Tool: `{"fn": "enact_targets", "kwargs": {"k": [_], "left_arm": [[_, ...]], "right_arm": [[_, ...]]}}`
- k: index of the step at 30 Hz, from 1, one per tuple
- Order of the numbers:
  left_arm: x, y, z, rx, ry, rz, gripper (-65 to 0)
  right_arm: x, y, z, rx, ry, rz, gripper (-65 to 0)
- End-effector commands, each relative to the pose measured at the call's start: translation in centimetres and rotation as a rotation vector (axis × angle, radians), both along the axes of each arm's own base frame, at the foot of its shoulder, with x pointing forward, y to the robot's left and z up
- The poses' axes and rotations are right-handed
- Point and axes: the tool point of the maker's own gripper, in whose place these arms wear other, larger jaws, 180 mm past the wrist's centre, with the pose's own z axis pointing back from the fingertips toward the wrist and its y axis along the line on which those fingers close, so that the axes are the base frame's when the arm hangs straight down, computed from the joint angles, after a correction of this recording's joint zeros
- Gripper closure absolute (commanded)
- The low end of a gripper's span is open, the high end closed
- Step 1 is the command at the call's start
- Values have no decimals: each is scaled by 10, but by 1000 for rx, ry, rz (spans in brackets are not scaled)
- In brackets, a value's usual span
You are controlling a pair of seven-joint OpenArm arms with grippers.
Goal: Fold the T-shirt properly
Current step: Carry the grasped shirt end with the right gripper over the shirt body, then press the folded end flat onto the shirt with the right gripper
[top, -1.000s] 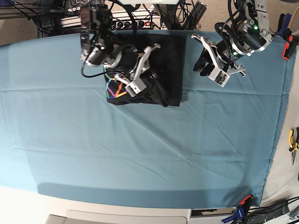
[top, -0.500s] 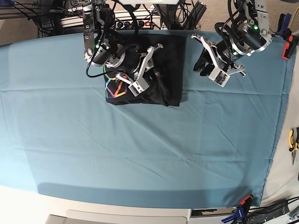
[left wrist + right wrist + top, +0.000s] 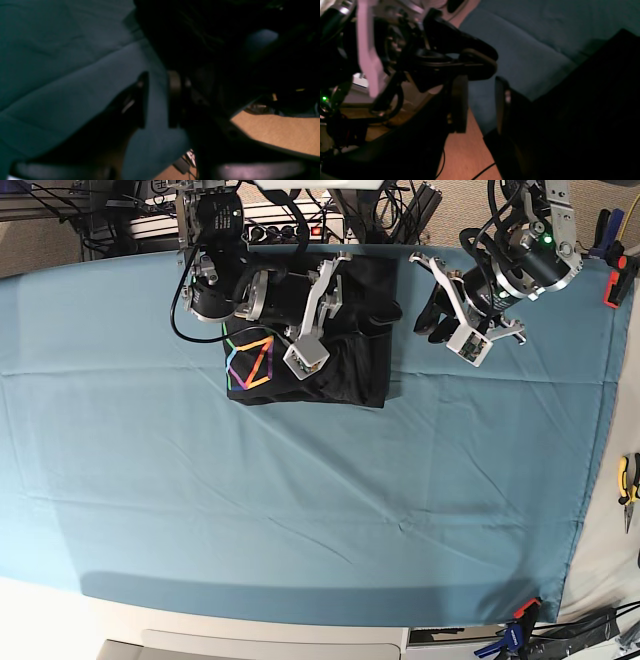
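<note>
The black T-shirt (image 3: 345,370) lies folded into a small rectangle on the teal cloth near the table's far edge, with its rainbow print (image 3: 249,362) showing at the left end. My right gripper (image 3: 378,313) hovers over the shirt's far right part. In the right wrist view it (image 3: 480,105) is open, with only cloth and floor between the fingers and the T-shirt (image 3: 595,112) beside it. My left gripper (image 3: 432,310) hangs just right of the shirt. In the left wrist view it (image 3: 157,100) is open over teal cloth, with the T-shirt (image 3: 200,37) dark at upper right.
The teal table cloth (image 3: 300,500) covers most of the table. Cables and a power strip (image 3: 290,225) sit behind the far edge. Pliers (image 3: 628,480) lie off the cloth at the right. Clamps hold the cloth at the right corners (image 3: 520,620).
My right gripper has opened and swung toward the far right. The shirt's left end has stayed flat, showing more of the print. The left arm has not moved.
</note>
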Motion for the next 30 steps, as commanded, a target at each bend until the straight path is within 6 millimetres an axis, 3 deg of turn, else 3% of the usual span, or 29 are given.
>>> {"fn": "enact_targets", "kwargs": {"k": [1, 4, 5, 10, 12, 15, 23, 26, 30], "left_arm": [[3, -3, 10, -22, -36, -6, -142], [3, -3, 10, -23, -35, -6, -142], [3, -3, 10, -22, -35, -6, -142], [3, -3, 10, -23, -36, -6, -142], [3, -3, 10, -23, -36, -6, -142], [3, -3, 10, -24, -38, -6, -142], [4, -5, 12, -35, -43, -6, -142], [4, -5, 12, -35, -43, -6, -142], [4, -5, 12, -35, -43, -6, -142]], "right_arm": [[8, 0, 19, 49, -52, -20, -174], [22, -21, 26, -10, -116, -92, -19], [28, -32, 28, -42, -144, -129, 0], [60, -110, 40, -187, -249, -399, 0], [65, -145, 35, -236, -203, -531, 0], [57, -167, 23, -270, -144, -597, 0], [36, -139, -4, -343, -78, -503, 0], [32, -117, -14, -386, -65, -445, 0], [16, -74, -16, -358, -68, -310, 0]]}}
